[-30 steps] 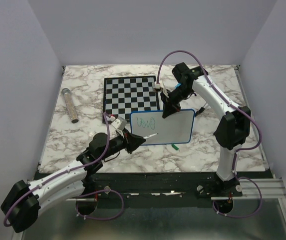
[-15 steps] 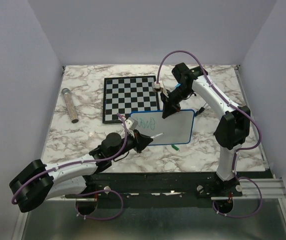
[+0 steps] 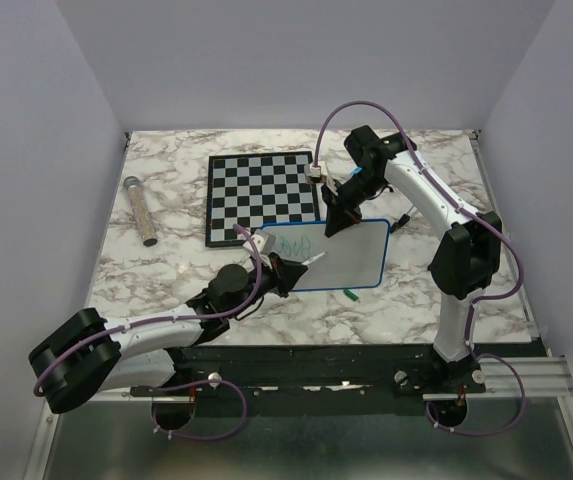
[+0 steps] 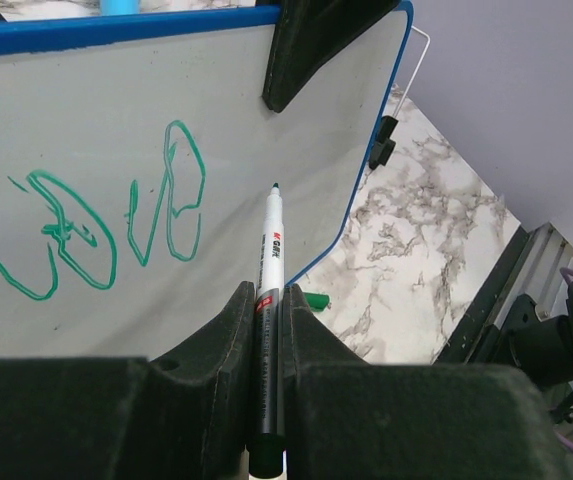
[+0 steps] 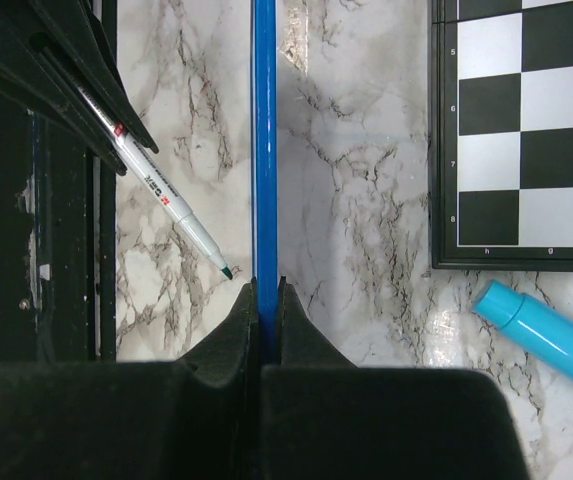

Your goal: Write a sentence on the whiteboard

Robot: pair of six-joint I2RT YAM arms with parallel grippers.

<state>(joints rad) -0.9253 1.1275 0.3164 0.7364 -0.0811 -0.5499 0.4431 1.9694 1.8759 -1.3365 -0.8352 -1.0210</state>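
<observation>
1. Left end effector [image 4: 266,300] is clenched on the marker [image 4: 269,260], with the barrel pinched between both fingers and the tip pointing out over the whiteboard [image 4: 116,120].
2. Right end effector [image 5: 266,290] is clamped on the whiteboard's blue rim at the far edge. Its wrist camera sees the board edge-on as a thin blue line.
3. From the top camera, the whiteboard [image 3: 341,255] lies mid-desk, just in front of the checkered board [image 3: 261,195]. It looks tilted in that grip; I cannot tell whether its near edge rests on the desk [image 3: 166,270].
4. The sentence [image 4: 86,215] so far is a few loopy green letters on the left part of the board, with the rest bare. I judge the task barely begun.
5. The marker tip sits just right of the last letter. From the right wrist view it looks just short of the surface, though I cannot confirm contact.
6. Handling, my estimate:
   - The board is light, thin and stiff, with a slick face.
   - Held by one rim only, it will pivot under pen pressure, so strokes should be light.
   - Fresh ink will likely smear.
   - The marker barrel is slim and smooth and may slip.
7. A green cap [image 3: 350,295] lies on the desk just in front of the board.
</observation>
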